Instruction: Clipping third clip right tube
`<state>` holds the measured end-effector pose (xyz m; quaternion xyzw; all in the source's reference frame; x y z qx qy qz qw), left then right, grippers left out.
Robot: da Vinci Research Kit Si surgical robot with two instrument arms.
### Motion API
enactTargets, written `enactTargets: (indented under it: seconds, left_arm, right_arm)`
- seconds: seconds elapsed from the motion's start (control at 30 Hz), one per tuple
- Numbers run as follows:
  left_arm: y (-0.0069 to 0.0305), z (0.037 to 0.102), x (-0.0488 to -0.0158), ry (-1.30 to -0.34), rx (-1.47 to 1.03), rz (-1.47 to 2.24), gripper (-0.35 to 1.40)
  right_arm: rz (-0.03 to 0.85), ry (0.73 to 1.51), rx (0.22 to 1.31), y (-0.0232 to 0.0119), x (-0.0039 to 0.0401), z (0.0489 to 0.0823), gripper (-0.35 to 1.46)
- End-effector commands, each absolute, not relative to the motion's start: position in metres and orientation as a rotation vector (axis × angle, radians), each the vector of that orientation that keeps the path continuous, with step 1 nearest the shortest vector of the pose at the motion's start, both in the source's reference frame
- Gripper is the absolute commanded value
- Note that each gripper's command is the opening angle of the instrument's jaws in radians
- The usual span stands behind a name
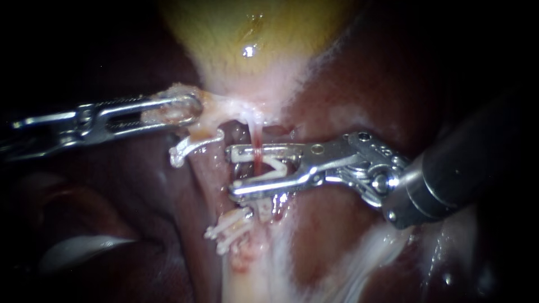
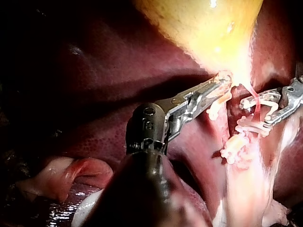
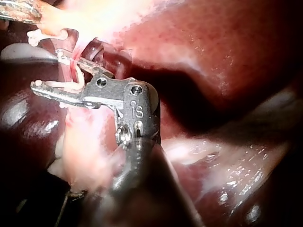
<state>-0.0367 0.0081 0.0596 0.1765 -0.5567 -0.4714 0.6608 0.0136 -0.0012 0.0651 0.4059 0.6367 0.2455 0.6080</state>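
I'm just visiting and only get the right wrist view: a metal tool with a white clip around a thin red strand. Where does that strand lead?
Observer: In the endoscope view the tube runs up to the yellow gallbladder.
Operator: Any other clips around?
Observer: Yes, closed clips sit farther from the gallbladder than the open clip in the right instrument.
Operator: And the second tool?
Observer: The left instrument grips pale tissue at the gallbladder's base.

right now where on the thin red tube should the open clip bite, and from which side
On the bare stretch of the tube below the gallbladder, above the lower clips. Come from the right, crosswise: the tube runs vertically and the right instrument holds its open clip astride it.
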Motion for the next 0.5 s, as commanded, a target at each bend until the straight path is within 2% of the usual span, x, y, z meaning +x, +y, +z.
enactTargets:
  seconds: [0.03, 0.2, 0.37, 0.5]
  left_arm:
    - [0.0081, 0.0596, -0.0367, -1.259, 0.399, -1.066, -0.35]
    - [0.0081, 0.0596, -0.0367, -1.259, 0.399, -1.066, -0.35]
    - [0.0081, 0.0596, -0.0367, -1.259, 0.399, -1.066, -0.35]
    - [0.0081, 0.0596, -0.0367, -1.259, 0.400, -1.066, -0.35]
  right_arm:
    - [0.568, 1.471, 0.937, -0.0012, 0.0135, 0.0650, 0.43]
    - [0.586, 1.467, 0.924, -0.0007, 0.0135, 0.0648, 0.24]
    - [0.613, 1.461, 0.897, -0.0004, 0.0132, 0.0647, -0.31]
    - [0.620, 1.459, 0.891, -0.0002, 0.0130, 0.0649, -0.35]
